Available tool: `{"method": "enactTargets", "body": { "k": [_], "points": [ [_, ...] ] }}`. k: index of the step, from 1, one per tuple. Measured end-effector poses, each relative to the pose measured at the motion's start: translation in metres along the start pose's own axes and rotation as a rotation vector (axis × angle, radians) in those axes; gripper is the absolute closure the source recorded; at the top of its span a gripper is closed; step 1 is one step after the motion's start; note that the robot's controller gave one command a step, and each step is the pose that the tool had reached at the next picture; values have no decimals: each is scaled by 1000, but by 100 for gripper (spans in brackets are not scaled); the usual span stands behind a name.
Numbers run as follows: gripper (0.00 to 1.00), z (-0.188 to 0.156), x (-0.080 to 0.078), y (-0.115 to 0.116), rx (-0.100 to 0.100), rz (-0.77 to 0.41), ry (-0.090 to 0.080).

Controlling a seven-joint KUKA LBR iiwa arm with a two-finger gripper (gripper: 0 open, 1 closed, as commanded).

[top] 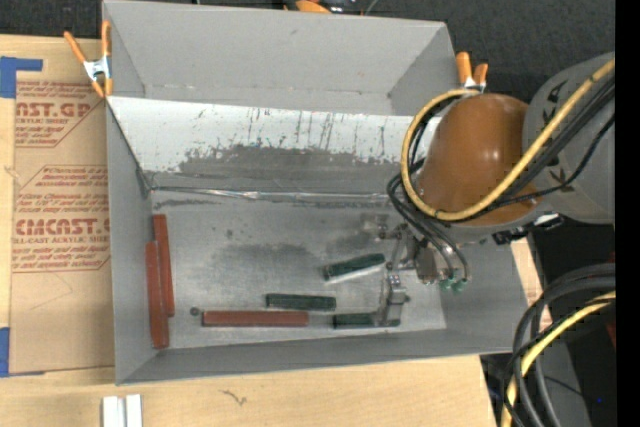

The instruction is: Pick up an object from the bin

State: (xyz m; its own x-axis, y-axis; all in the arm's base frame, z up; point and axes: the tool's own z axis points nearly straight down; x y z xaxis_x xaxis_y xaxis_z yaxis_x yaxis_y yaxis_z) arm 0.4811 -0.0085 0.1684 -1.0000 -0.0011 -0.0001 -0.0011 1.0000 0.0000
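The claw [392, 299] is seen low in the bin's [270, 55] near right corner, just beside a short dark green bar [352, 321]; its opening cannot be told; a tilted green bar [354, 266] lies near.

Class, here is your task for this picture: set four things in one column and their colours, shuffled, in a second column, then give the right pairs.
Things:
1. bin
2. round cover on the arm
3. bar along the left wall
4. slanted bar right of the middle

Colours:
a. dark green
b. grey
c. reddish brown
d. orange-brown

Pairs: 1-b; 2-d; 3-c; 4-a
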Motion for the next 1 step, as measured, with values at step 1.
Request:
{"method": "enactTargets", "body": {
  "k": [1],
  "points": [
    [0,102,-65,-34,0,-166,0]
  ]
}}
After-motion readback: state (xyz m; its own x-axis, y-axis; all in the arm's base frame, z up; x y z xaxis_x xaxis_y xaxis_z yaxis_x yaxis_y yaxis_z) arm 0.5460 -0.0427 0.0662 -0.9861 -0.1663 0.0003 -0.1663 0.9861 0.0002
